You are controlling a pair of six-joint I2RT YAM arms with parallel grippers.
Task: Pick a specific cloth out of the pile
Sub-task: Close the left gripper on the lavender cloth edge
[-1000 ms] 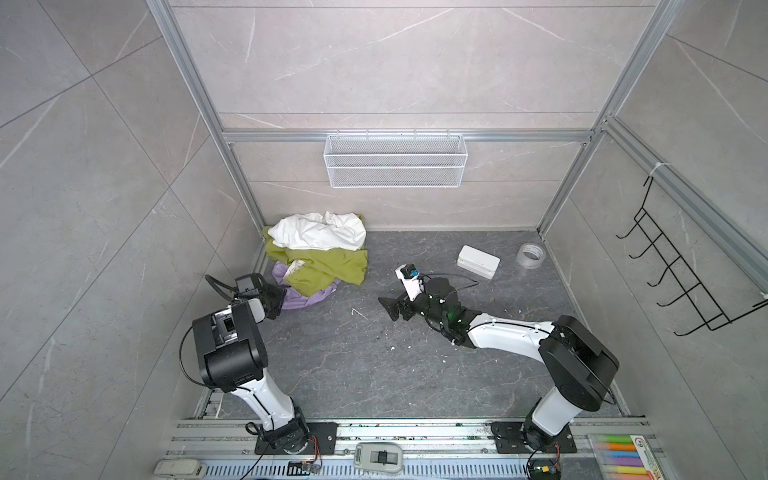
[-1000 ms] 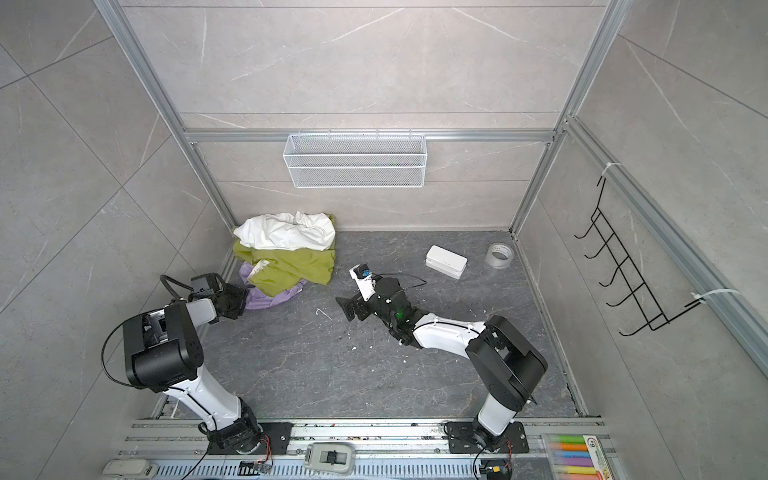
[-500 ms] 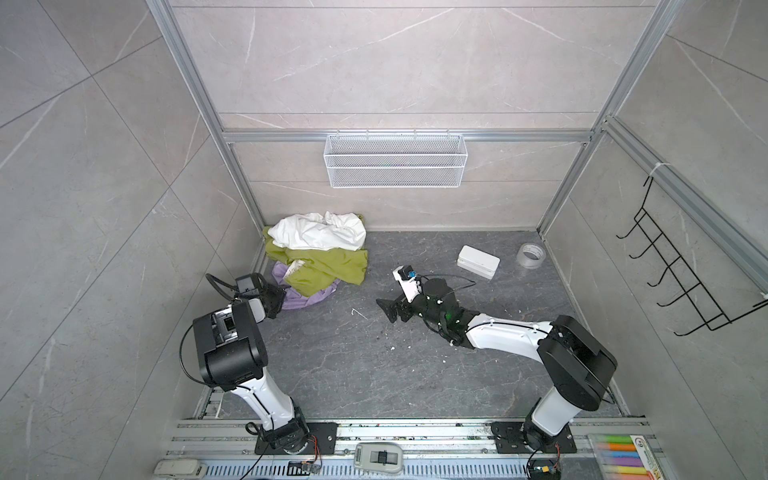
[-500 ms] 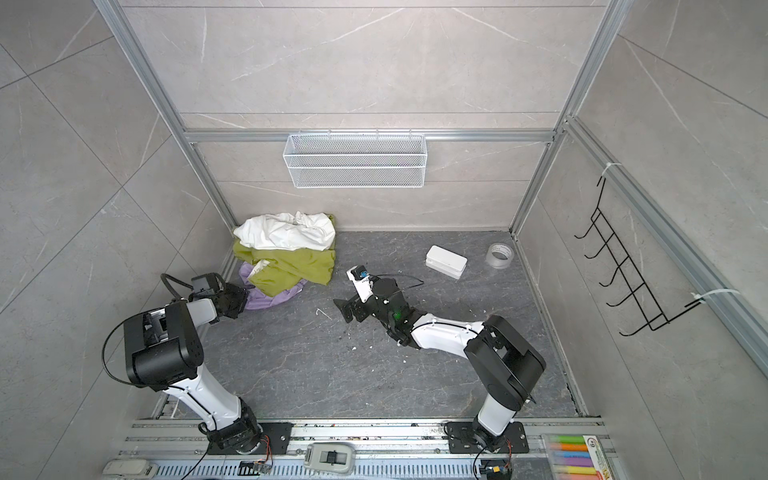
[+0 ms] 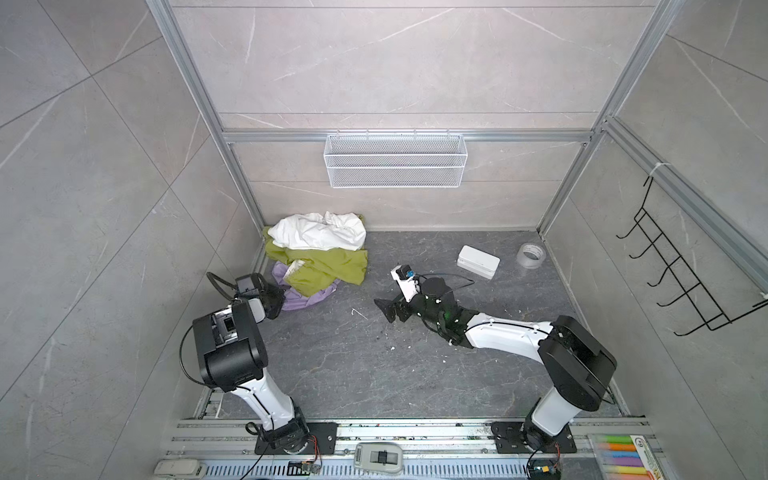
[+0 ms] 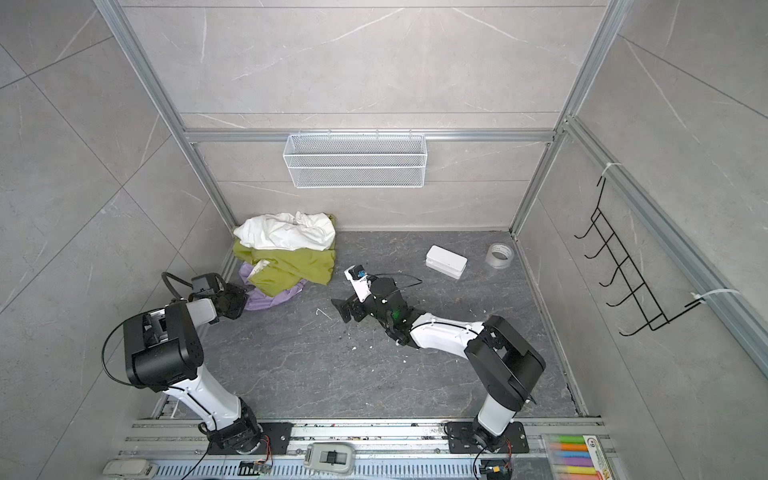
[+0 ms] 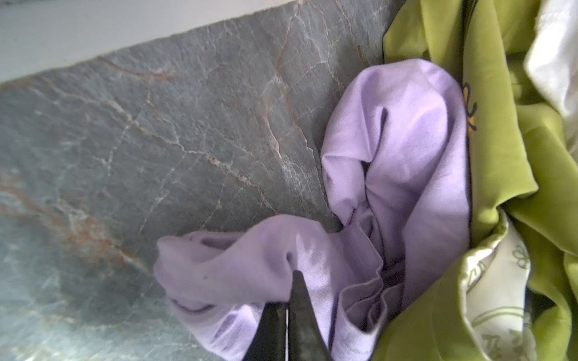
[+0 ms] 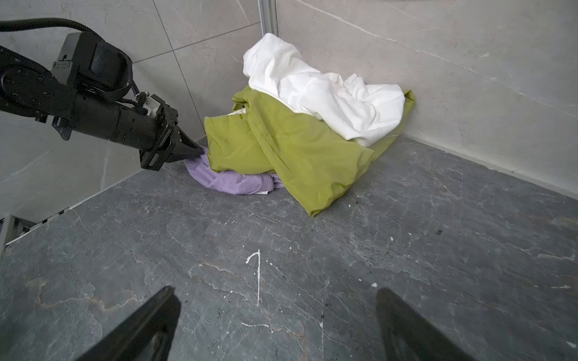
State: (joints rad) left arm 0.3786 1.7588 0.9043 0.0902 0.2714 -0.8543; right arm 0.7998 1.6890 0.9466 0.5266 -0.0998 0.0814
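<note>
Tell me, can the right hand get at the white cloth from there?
Probably yes. The right hand is open over bare floor, and the white cloth lies uncovered on top of the pile. The left hand pinches the purple cloth underneath, off to the side.

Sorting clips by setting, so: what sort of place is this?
Likely a mock bathroom or laundry corner built as a robot test cell: tile-look panels in an aluminium frame, a wire basket on the back wall, a hook rack on the side wall.

Lavender cloth, seemingly plain
</note>
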